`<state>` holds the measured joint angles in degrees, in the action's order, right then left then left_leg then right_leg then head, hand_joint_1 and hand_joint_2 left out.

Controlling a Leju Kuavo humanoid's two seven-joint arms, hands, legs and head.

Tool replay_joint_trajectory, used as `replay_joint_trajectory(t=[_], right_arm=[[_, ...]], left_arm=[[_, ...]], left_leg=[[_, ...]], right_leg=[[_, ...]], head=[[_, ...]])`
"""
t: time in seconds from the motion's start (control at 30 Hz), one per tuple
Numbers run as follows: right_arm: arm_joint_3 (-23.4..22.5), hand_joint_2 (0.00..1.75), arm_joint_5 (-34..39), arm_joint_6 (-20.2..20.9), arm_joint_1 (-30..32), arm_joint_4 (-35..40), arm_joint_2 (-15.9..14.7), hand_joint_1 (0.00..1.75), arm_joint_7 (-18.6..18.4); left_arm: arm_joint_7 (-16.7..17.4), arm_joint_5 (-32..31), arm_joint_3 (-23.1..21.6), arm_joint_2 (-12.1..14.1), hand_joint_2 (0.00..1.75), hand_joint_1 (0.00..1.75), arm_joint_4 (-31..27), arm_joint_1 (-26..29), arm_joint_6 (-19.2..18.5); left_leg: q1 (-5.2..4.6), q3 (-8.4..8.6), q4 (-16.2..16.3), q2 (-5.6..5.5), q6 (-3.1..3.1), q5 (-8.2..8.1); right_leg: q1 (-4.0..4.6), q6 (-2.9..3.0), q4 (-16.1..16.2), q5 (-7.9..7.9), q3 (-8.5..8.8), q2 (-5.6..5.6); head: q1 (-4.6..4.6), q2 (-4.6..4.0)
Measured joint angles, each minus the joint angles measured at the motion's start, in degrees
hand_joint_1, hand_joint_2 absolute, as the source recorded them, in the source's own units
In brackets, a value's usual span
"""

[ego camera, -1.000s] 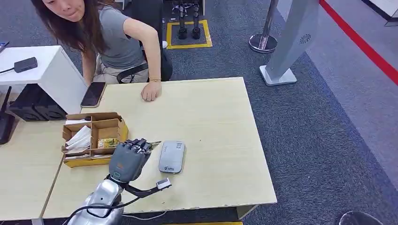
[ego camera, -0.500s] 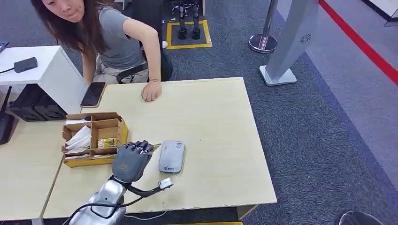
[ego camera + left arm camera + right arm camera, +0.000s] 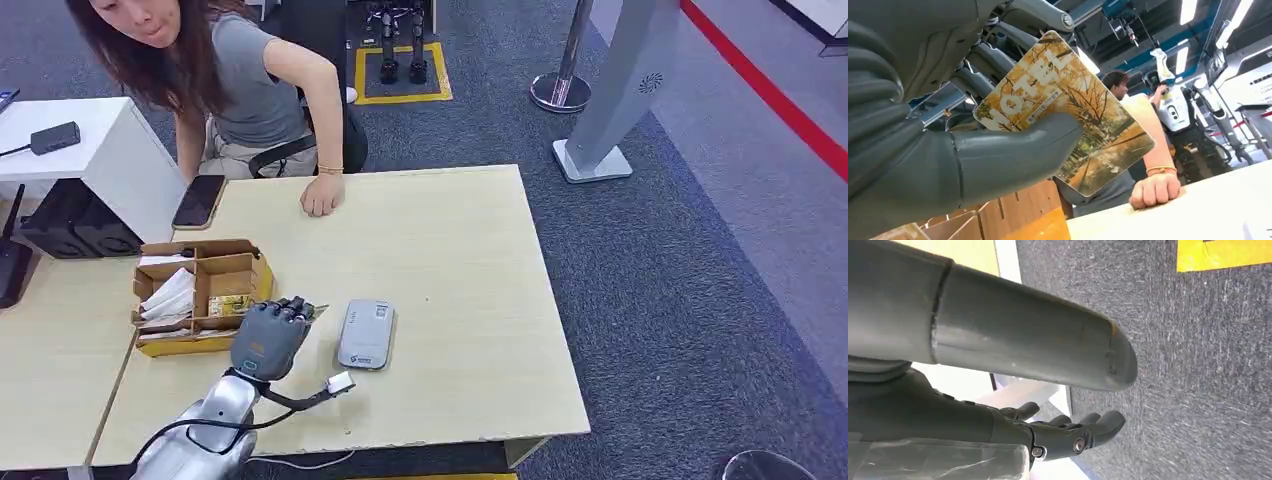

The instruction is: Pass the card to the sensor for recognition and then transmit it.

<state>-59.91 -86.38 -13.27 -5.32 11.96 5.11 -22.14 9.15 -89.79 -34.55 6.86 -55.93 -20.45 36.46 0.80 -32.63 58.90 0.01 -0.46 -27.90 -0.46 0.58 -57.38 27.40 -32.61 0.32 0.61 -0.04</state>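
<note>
Cardboard box (image 3: 243, 272): papers inside | left hand (image 3: 268, 338) holds card (image 3: 1063, 110)

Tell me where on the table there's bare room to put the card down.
Bare tabletop runs from the grey sensor to the right edge, and between the person's fist and the sensor. It is crowded at the left: the cardboard box sits close by the left hand holding the card.
</note>
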Motion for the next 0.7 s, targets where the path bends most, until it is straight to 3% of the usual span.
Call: replay_joint_trajectory(t=[0.33,0.7], right_arm=[[0.39,0.0,-0.06,0.0,0.0,-0.02,0.0,0.0,0.0],[0.77,0.0,-0.37,0.07,-0.04,-0.02,0.0,0.0,0.07]], left_arm=[[2.58,-0.02,-4.33,0.87,1.75,1.75,1.2,-2.08,0.0],[6.41,0.0,-12.01,1.62,1.75,1.75,3.0,-5.24,0.0]], left_leg=[[0.0,0.0,0.0,0.0,0.0,0.0],[0.0,-0.01,0.0,-0.01,0.01,0.02]], right_leg=[[0.0,0.0,0.0,-0.01,0.0,0.0],[0.0,0.0,0.0,-0.02,0.01,-0.01]], head=[[0.0,0.0],[0.0,-0.02]])
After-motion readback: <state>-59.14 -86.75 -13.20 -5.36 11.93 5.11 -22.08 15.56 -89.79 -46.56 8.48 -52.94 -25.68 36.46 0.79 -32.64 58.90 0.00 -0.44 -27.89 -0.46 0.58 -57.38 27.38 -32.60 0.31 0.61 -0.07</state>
